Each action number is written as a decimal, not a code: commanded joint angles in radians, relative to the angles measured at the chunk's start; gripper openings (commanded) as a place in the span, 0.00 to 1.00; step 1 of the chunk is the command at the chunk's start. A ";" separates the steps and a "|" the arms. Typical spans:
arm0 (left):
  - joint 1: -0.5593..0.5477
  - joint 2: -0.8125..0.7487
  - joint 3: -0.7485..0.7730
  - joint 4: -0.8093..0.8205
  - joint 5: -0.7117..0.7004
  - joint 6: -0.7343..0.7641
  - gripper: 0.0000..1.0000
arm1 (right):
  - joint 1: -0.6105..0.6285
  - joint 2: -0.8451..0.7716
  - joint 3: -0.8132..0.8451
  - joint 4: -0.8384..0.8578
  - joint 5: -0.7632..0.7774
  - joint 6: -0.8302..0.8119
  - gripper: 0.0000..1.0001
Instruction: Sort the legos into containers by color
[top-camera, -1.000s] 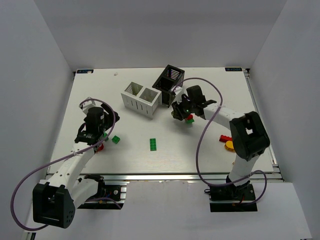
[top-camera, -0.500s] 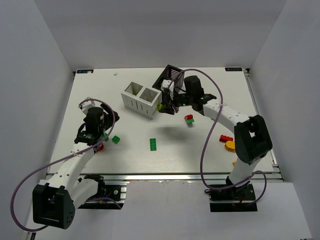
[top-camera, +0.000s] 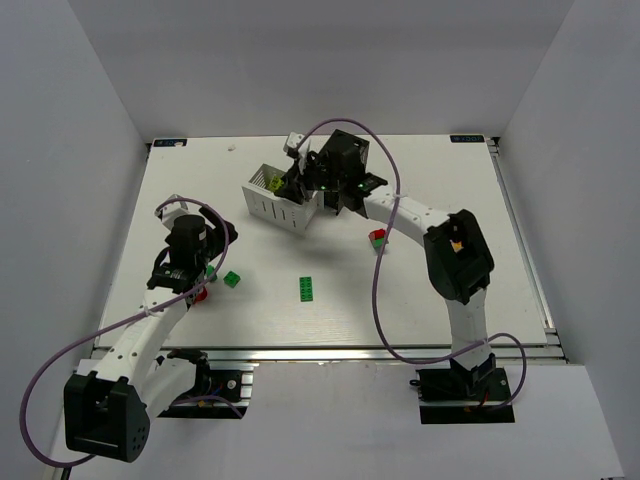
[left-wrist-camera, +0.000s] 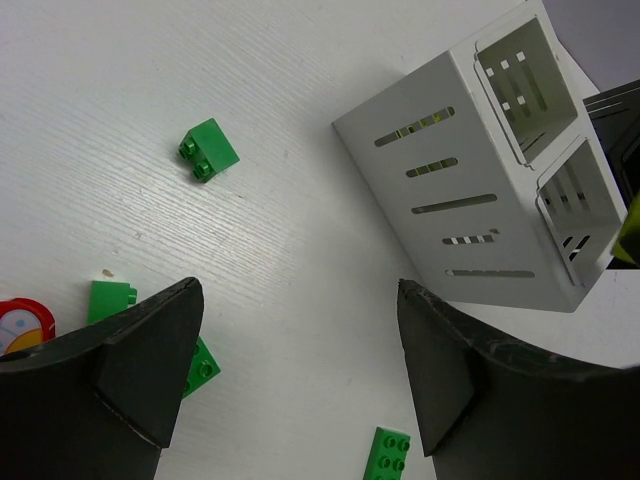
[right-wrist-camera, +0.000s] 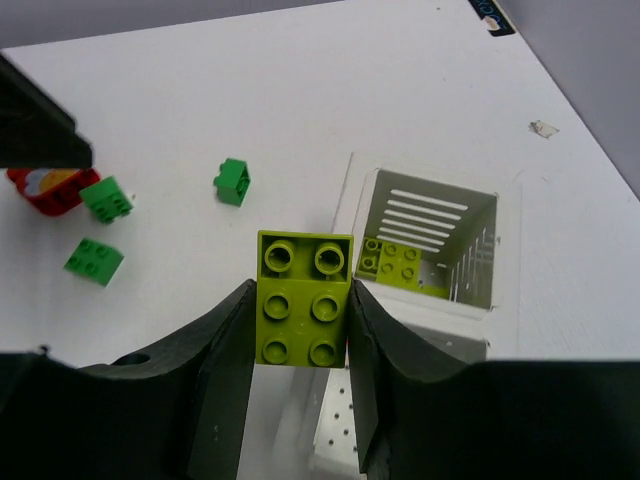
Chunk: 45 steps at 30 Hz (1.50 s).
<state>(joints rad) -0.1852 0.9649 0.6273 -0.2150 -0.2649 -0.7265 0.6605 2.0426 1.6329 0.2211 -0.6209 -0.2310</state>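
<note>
My right gripper (right-wrist-camera: 302, 300) is shut on a lime green lego (right-wrist-camera: 305, 298) and hangs over the white container (top-camera: 272, 203), by its near compartment. The far compartment (right-wrist-camera: 430, 190) holds lime legos (right-wrist-camera: 400, 262). The black container (top-camera: 347, 148) stands behind it, mostly hidden by the right arm. My left gripper (left-wrist-camera: 300, 370) is open and empty, well above the table at the left (top-camera: 203, 272). Dark green legos lie near it (left-wrist-camera: 209, 149) (left-wrist-camera: 110, 300), one more further right (top-camera: 307, 288). A red lego with a green one (top-camera: 377, 238) sits at centre right.
A round red and yellow piece (left-wrist-camera: 20, 325) lies by my left fingers. The white container's slatted wall (left-wrist-camera: 450, 210) faces the left gripper across bare table. The right arm's cable loops over the table's right half.
My right gripper has carried the lime lego up and left, from beside the red and green legos to above the white container. The left arm has barely moved.
</note>
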 joint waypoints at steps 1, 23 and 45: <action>0.004 -0.009 0.035 -0.012 0.021 -0.010 0.88 | 0.027 0.049 0.090 0.132 0.131 0.113 0.00; 0.007 -0.040 -0.003 -0.037 0.029 -0.008 0.90 | 0.053 0.232 0.274 0.138 0.311 0.148 0.23; 0.007 -0.126 -0.026 -0.080 0.013 -0.011 0.92 | 0.054 0.191 0.225 0.155 0.309 0.147 0.55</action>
<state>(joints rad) -0.1825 0.8677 0.6098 -0.2829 -0.2478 -0.7345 0.7090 2.2814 1.8561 0.3183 -0.3161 -0.0814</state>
